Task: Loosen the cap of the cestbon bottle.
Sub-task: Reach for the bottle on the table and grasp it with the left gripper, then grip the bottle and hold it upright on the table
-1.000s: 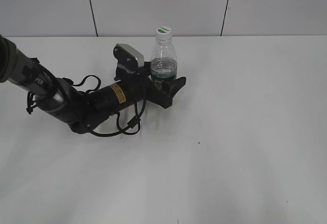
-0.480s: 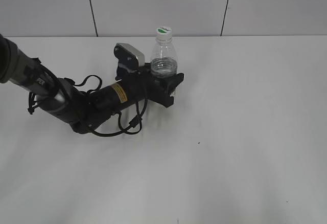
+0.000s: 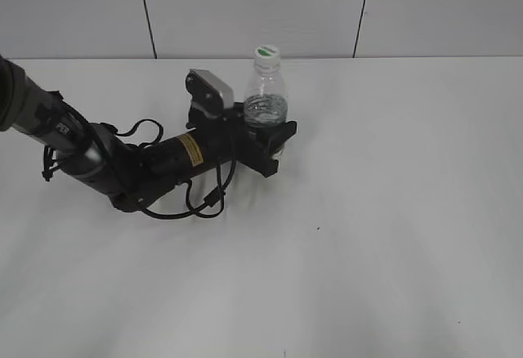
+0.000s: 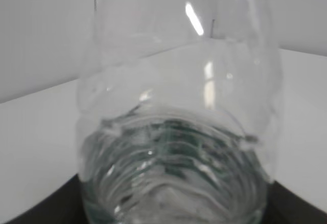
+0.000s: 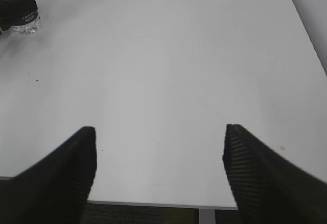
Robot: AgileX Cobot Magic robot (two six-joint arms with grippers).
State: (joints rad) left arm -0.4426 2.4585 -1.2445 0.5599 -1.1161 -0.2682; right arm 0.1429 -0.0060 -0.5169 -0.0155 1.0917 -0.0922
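- Cestbon bottle (image 3: 265, 96) stands upright at the far middle of the white worktop (image 3: 368, 211), clamped low on its body by the left claw (image 3: 268, 133).
- Left claw's black fingers (image 3: 279, 139) press against both sides of the bottle around its dark green label band, the arm stretching in low from the left edge of the scene.
- White cap (image 3: 265, 51), marked with a green leaf on top, sits on the bottle's neck, above and clear of the claw.
- Seen from the left wrist camera, the clear ribbed body of the cestbon bottle (image 4: 179, 132) fills nearly the whole view, with a little water showing in its lower part and dark claw parts at the bottom corners.
- Right claw (image 5: 158, 178) hangs over the near right part of the worktop (image 5: 168, 55), its two black fingers (image 5: 61, 178) spread wide apart with nothing between them.
- From the right wrist camera, the bottle (image 5: 19, 4) appears small in the far left corner, well apart from the right claw.
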